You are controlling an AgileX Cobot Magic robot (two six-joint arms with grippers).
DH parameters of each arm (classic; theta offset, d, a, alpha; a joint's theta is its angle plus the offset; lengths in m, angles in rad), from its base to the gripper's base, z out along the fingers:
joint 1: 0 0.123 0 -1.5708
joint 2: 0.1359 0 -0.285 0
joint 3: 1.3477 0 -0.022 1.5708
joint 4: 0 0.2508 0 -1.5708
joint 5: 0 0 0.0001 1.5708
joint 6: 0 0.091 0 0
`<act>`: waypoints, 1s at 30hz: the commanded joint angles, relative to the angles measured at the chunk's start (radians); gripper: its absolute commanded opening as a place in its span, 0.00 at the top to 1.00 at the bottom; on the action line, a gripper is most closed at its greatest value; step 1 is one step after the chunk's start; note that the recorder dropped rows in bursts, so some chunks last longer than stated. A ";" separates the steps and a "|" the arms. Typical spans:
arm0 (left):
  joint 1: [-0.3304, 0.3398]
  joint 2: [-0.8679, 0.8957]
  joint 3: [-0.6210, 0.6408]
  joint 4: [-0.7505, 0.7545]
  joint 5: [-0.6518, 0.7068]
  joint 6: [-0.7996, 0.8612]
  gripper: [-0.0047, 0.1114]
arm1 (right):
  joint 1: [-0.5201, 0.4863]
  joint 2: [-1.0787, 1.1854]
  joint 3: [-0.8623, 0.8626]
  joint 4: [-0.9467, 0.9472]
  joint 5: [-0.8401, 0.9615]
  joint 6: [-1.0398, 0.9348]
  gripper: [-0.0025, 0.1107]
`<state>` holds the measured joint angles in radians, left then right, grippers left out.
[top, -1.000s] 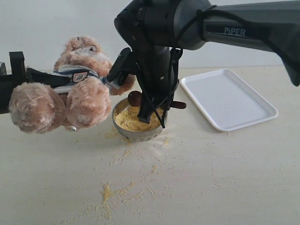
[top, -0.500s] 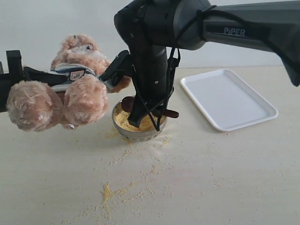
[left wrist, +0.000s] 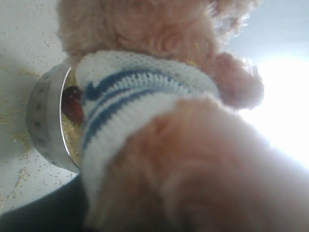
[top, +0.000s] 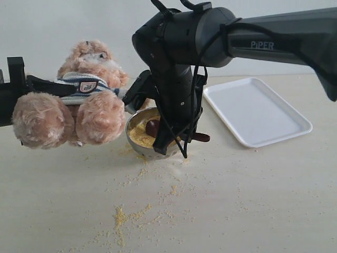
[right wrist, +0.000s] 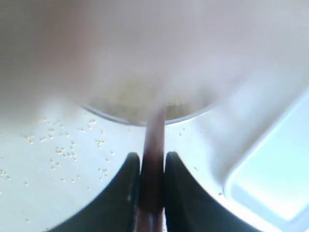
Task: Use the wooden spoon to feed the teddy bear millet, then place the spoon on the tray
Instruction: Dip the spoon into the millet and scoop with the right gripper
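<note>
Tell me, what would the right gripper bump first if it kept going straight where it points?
Probably the metal bowl of millet. The right gripper, shut on the wooden spoon, points down at the bowl's rim, though depth is hard to judge.

teddy bear (top: 79, 100) tipped back, feet forward, beside bowl (top: 138, 149); millet (top: 138, 135) heaped in it, grains scattered on counter (top: 237, 200); wooden spoon (top: 152, 127) head at the millet; white tray (top: 255, 110) flat, well apart

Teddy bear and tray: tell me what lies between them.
Exterior view: between teddy bear and tray sits the bowl of millet, the right gripper holding the wooden spoon in it.
</note>
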<state>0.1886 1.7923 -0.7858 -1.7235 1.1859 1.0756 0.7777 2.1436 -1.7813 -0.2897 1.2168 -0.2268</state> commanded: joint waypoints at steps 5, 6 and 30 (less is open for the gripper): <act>0.002 -0.001 -0.005 -0.021 0.035 -0.005 0.92 | -0.001 -0.006 0.004 0.076 0.004 -0.009 0.98; 0.002 -0.001 -0.005 -0.021 0.035 -0.005 0.92 | -0.001 -0.006 0.004 0.086 0.004 -0.009 0.98; 0.002 -0.001 -0.005 -0.021 0.035 0.002 0.92 | -0.001 -0.050 0.002 0.092 0.004 0.094 0.98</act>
<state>0.1886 1.7923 -0.7858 -1.7235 1.1840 1.0756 0.7777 2.1070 -1.7798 -0.1968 1.2168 -0.1365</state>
